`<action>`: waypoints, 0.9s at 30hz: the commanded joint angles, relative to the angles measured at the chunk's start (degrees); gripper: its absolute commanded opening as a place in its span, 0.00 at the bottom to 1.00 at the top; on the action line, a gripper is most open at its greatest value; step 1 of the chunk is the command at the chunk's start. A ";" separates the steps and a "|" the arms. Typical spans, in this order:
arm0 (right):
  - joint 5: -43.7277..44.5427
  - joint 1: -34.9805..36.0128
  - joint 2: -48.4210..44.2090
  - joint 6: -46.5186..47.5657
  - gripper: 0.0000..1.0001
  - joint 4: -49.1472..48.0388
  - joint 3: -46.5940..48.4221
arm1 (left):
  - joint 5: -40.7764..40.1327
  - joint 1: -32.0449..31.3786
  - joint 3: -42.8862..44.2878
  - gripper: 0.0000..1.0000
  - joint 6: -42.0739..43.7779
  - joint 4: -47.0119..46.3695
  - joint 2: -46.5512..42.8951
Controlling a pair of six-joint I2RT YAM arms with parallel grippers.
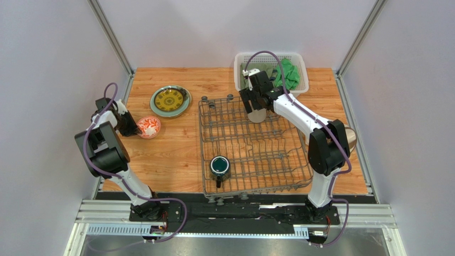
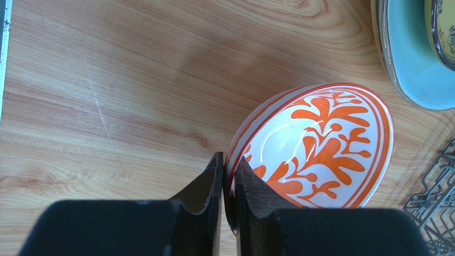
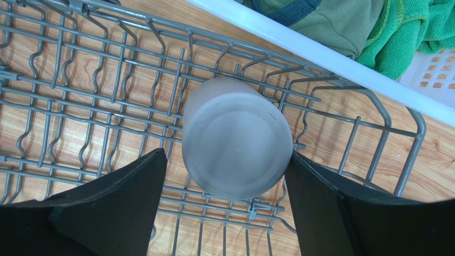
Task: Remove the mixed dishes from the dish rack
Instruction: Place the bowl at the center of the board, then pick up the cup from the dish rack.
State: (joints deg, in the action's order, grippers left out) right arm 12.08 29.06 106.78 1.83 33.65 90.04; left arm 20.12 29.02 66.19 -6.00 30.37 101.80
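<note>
My left gripper [image 1: 132,126] is shut on the rim of the small red-and-white patterned bowl [image 1: 149,127], low over the table left of the dish rack [image 1: 203,140]. In the left wrist view the fingers [image 2: 213,181] pinch the bowl's wall [image 2: 320,144]. My right gripper [image 1: 255,104] is open around the upside-down tall beige cup [image 1: 258,114] in the rack's far part. In the right wrist view the cup [image 3: 236,141] sits between the jaws, with a gap on the left. The dark teal mug [image 1: 219,166] stands in the rack's near left part.
The yellow-and-green plate [image 1: 170,99] lies on the pale green plate [image 1: 156,109] at the far left, near the bowl. A white mesh basket [image 1: 240,66] with green cloths [image 1: 289,73] stands just behind the rack. A cream round thing [image 1: 351,137] shows behind the right arm.
</note>
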 commanded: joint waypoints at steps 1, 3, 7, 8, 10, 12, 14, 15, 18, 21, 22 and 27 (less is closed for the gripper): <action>-0.30 -0.23 -0.17 0.37 0.81 -0.78 2.42 | 2.64 0.60 2.54 0.28 0.20 -0.40 -0.90; -0.56 -0.23 -0.26 0.29 0.77 -0.60 2.51 | 2.99 0.60 2.19 0.39 0.20 -0.40 -1.34; -0.83 -0.14 -0.61 0.02 0.72 -0.25 2.51 | 2.91 0.60 2.01 0.52 0.55 -0.05 -2.48; -0.91 -0.14 -0.61 0.02 0.71 -0.34 2.51 | 2.91 0.60 1.92 0.54 0.81 -0.05 -2.74; -0.83 -0.32 -0.79 -0.07 0.70 -0.34 2.51 | 2.91 0.60 1.92 0.56 0.99 0.48 -3.53; -0.91 -0.32 -1.14 -0.15 0.67 -0.34 2.42 | 3.00 0.60 1.83 0.58 1.16 0.83 -4.41; -1.00 -0.32 -1.40 -0.16 0.66 -0.34 2.33 | 3.00 0.60 1.49 0.60 1.43 1.27 -5.12; -1.09 -0.32 -1.58 -0.24 0.65 -0.34 2.33 | 3.00 0.69 1.48 0.62 1.52 1.27 -5.99; -1.09 -0.23 -1.93 -0.24 0.62 -0.34 2.25 | 3.08 0.69 0.87 0.65 1.87 1.88 -7.75; -1.18 -0.32 -2.19 -0.24 0.57 -0.25 2.25 | 3.17 0.69 0.78 0.68 2.22 2.85 -9.77; -1.18 -0.32 -2.28 -0.24 0.56 -0.34 2.25 | 3.26 0.60 0.69 0.68 2.31 3.29 -10.30; -1.61 -0.49 -3.07 -0.33 0.50 -0.07 2.33 | 4.05 0.69 0.25 0.69 3.54 4.52 -15.04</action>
State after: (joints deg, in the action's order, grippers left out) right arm 11.35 28.93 106.72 1.78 33.78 90.06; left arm 22.46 29.04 66.17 -4.49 33.41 92.05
